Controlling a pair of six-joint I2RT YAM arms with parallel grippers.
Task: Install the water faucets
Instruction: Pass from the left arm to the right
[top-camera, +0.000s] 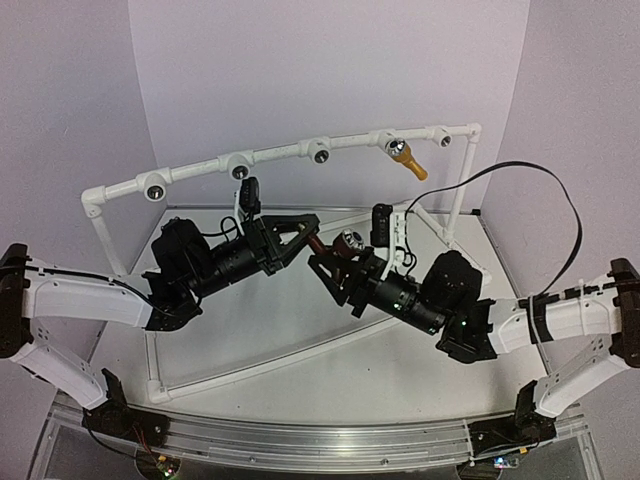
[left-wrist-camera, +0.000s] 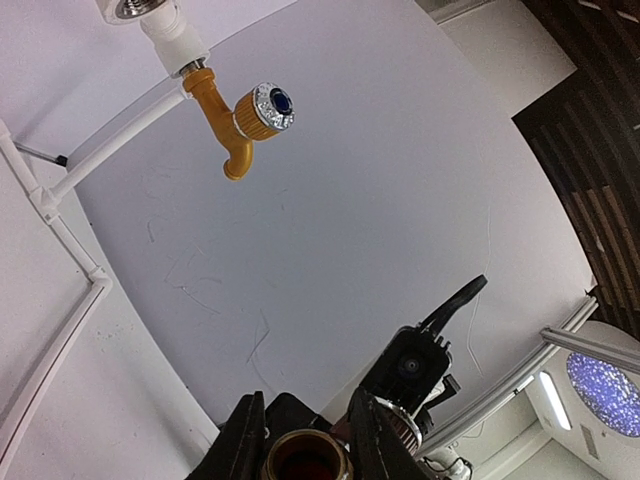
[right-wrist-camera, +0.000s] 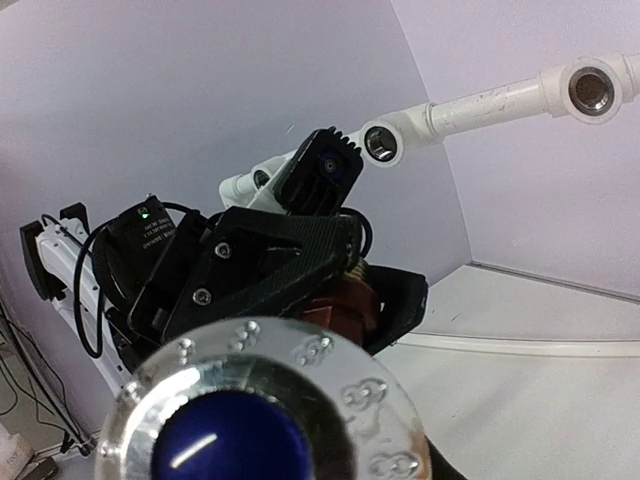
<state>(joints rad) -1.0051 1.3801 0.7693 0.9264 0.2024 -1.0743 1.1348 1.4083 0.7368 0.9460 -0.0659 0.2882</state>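
The dark reddish-brown faucet (top-camera: 325, 247) hangs in mid-air between both grippers, its silvery knob (top-camera: 349, 240) towards the right arm. My left gripper (top-camera: 303, 233) is shut on its brass threaded end (left-wrist-camera: 305, 462), with a finger on each side. My right gripper (top-camera: 330, 264) holds the knob end. In the right wrist view the blue-centred knob (right-wrist-camera: 270, 410) hides my own fingers, and the brown body (right-wrist-camera: 345, 300) sits between the left gripper's black fingers (right-wrist-camera: 270, 260). The yellow-orange faucet (top-camera: 405, 158) sits screwed into a socket on the top pipe; it also shows in the left wrist view (left-wrist-camera: 235, 115).
The white pipe frame (top-camera: 280, 153) spans the back, with open sockets (top-camera: 321, 153) along its top rail; three show in the right wrist view (right-wrist-camera: 380, 142). Its lower rails (top-camera: 250, 362) lie on the white table. A black cable (top-camera: 520, 170) loops at the right.
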